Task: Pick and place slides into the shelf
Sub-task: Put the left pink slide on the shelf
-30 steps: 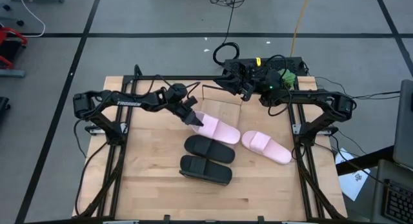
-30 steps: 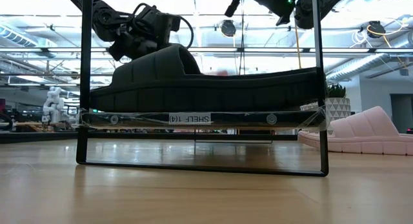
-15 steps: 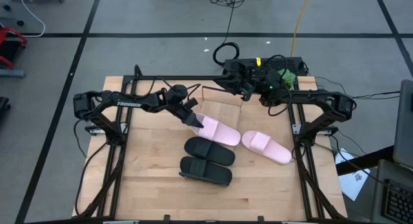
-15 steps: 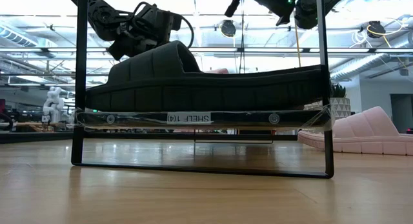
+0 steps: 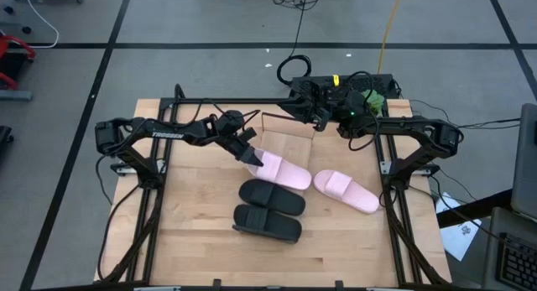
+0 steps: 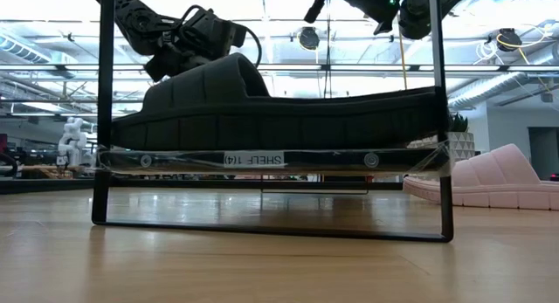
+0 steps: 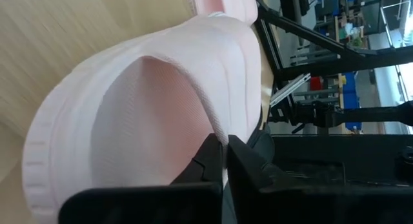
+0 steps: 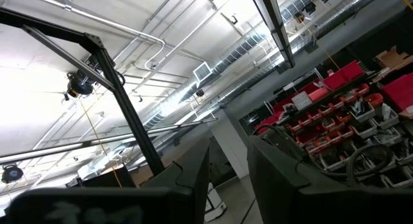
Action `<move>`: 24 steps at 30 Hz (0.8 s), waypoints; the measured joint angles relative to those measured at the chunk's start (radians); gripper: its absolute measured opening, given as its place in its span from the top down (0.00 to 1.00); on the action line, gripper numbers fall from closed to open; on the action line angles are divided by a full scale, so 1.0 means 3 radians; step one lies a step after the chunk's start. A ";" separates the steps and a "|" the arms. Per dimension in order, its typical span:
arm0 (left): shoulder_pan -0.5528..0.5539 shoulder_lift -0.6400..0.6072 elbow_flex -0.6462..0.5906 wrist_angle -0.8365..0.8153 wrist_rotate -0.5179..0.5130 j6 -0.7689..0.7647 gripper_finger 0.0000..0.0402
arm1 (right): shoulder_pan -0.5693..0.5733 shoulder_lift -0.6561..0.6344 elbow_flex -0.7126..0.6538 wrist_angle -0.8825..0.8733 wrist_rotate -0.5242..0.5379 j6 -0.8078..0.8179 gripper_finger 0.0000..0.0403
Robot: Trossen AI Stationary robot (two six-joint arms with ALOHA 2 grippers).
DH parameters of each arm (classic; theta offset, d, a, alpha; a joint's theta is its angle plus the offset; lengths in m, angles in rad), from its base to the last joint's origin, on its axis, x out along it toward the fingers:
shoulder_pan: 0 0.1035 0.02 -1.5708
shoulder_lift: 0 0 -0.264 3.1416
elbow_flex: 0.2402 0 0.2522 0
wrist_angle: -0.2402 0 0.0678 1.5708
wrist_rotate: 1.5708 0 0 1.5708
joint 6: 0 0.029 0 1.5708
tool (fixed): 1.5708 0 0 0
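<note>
My left gripper is shut on a pale pink slide at the table's middle. A second pink slide lies flat on its sole to the right of it. One black slide lies on the table just nearer. Another black slide rests on its sole on the shelf, a labelled board in a thin dark wire frame close to the low camera. My right gripper is open and empty over the table's far edge, pointing up at the ceiling. My left gripper pinches the edge of the pink slide's strap between its two fingers, one finger on the side of the strap's opening and one outside. The fingers slant down from the table's far left. Whether the sole is clear of the table I cannot tell.
Dark frame rails run along the table's left and right sides and along its far edge. A power strip and cables lie behind the far edge. Bare wood lies at the near left.
In the low view the shelf's wire frame with the black slide on it shows wider than before. It has come a little toward the table's near edge.
</note>
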 joint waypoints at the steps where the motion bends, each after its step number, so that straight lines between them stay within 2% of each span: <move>1: 0.0000 0.0000 -0.0001 -0.0004 -0.0002 0.0001 0.99 | 0.0000 0.0000 0.0000 0.0000 0.0000 0.0000 0.77; 19: 0.0107 0.0000 0.0000 -0.0273 -0.0099 0.0068 0.84 | -0.0001 0.0000 0.0000 0.0000 -0.0001 0.0001 0.77; 24: 0.0107 0.0000 0.0000 -0.0289 -0.0113 0.0190 0.83 | -0.0001 0.0000 0.0000 0.0001 -0.0001 0.0001 0.77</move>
